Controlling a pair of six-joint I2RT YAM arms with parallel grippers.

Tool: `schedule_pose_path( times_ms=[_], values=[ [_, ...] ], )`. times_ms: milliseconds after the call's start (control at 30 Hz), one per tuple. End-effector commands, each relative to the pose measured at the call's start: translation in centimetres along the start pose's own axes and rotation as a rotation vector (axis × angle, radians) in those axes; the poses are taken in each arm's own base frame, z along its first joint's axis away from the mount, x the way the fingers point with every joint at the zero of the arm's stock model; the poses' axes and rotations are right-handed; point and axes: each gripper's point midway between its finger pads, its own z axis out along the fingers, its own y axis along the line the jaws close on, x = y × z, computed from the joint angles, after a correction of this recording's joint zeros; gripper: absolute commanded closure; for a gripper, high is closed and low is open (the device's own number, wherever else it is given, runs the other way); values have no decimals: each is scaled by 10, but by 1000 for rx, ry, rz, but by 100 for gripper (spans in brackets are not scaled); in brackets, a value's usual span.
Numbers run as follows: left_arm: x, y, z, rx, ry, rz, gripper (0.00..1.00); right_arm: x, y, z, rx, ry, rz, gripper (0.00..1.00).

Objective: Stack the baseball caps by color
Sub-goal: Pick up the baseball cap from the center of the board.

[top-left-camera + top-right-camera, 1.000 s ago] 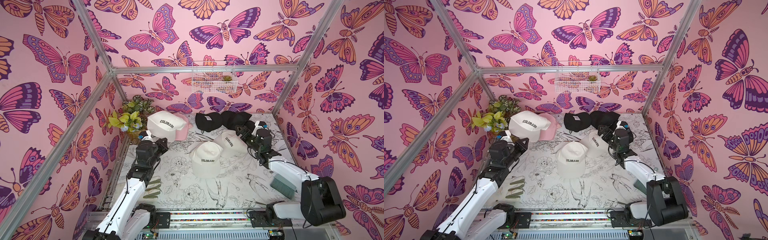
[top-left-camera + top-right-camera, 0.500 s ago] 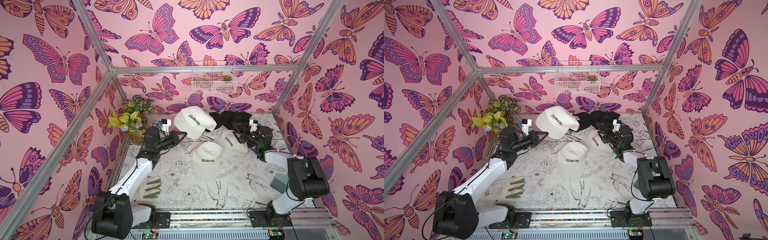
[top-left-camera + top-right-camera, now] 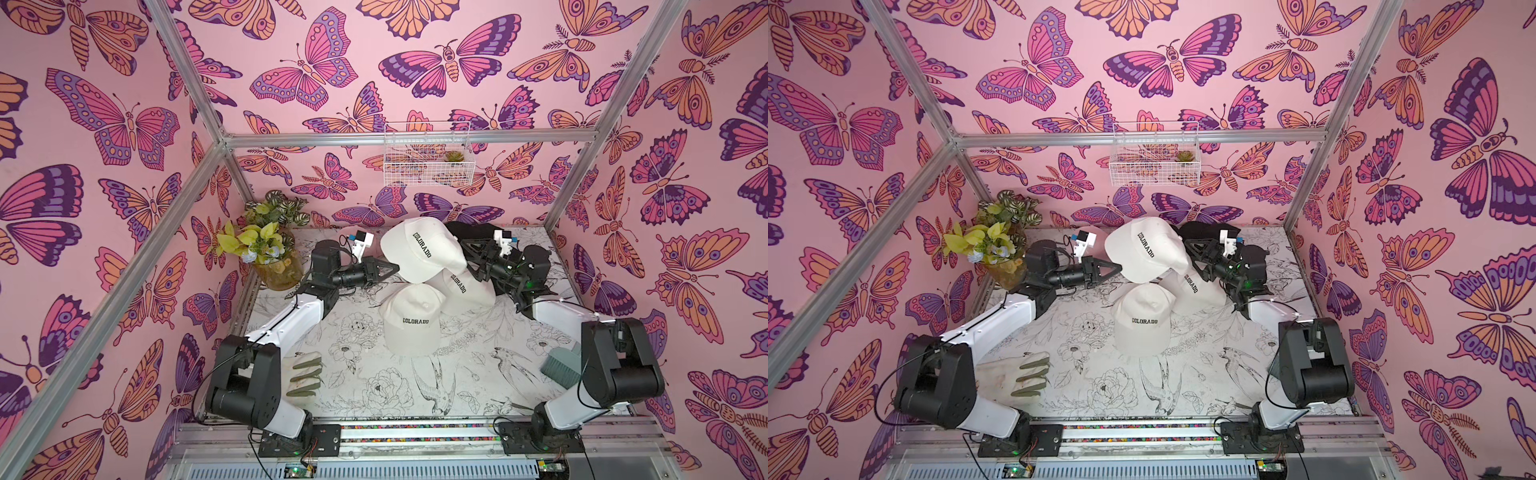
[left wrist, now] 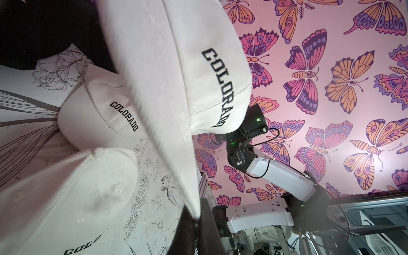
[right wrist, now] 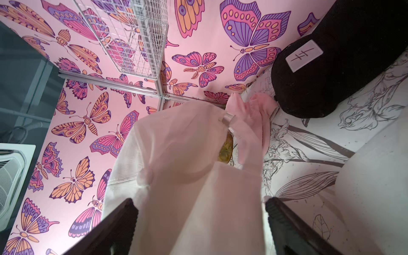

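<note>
Nearest, a cream cap (image 3: 409, 322) lettered COLORADO sits on the table (image 3: 478, 370), with a second cap (image 3: 467, 286) touching it behind. Above them the left gripper (image 3: 390, 270) is clamped on the brim of a third cap (image 3: 419, 249), holding it aloft. The right gripper (image 3: 468, 257) gapes wide around its back. The right wrist view shows a pink cap (image 5: 254, 117) (partly hidden) beside a white-patched black cap (image 5: 320, 72) at the far edge.

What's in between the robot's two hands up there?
A white COLORADO cap, held in the air. The left gripper pinches its brim; the open right gripper is at its other side. Both top views show it.
</note>
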Motion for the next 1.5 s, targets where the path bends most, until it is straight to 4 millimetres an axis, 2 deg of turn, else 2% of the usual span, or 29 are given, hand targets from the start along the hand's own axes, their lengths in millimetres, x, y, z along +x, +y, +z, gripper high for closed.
schedule_pose_path(
  times_ms=[0, 167, 300, 467, 633, 767, 1033, 1133, 1300, 1400, 1467],
  values=[
    [0, -10, 7, 67, 53, 62, 100, 11, 35, -1, -67, 52, -56, 5],
    [7, -5, 24, 93, 114, 59, 100, 28, 44, 11, -77, 101, -83, 5],
    [11, 5, 31, 97, 143, 43, 100, 33, 49, 18, -106, 122, -81, 5],
    [21, 26, 37, 94, 184, 0, 100, 38, 78, 20, -217, 146, -129, 5],
    [27, 47, 39, 85, 208, -47, 100, 43, 108, 13, -316, 154, -197, 5],
    [27, 55, 37, 81, 212, -65, 100, 48, 117, 7, -321, 163, -255, 5],
    [26, 55, 36, 70, 213, -56, 100, 66, 103, 7, -200, 227, -358, 5],
    [23, 48, 36, 81, 213, -40, 100, 76, 83, 8, -82, 272, -388, 4],
    [18, 36, 33, 96, 204, 2, 100, 55, 44, -4, 185, 134, -452, 1],
    [19, 31, 30, 105, 206, 10, 100, 30, 20, -22, 359, 2, -455, 1],
    [18, 27, 28, 112, 206, 22, 100, 14, 8, -37, 414, -62, -401, 1]
  ],
)
